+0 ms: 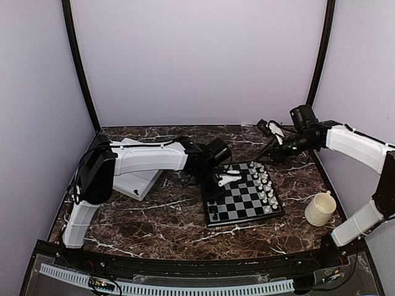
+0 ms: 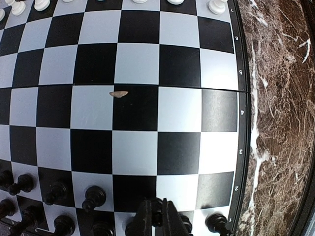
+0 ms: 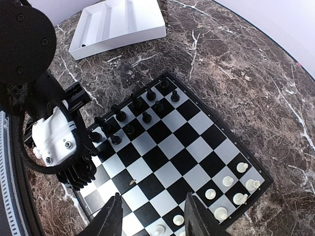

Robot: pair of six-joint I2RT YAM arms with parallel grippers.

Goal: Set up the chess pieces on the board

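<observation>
Your left gripper [image 2: 156, 201] is pressed together over the board [image 2: 147, 64], black chess pieces [image 2: 93, 196] left of its tips, rim numerals [image 2: 240, 112] 6 to 2 on its right; your right gripper [image 3: 153, 196] hangs spread above it

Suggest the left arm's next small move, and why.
Probably lower the left gripper slightly and open it: its jaws are shut, possibly on a piece, above bare squares of the board beside the black chess pieces already standing.
</observation>
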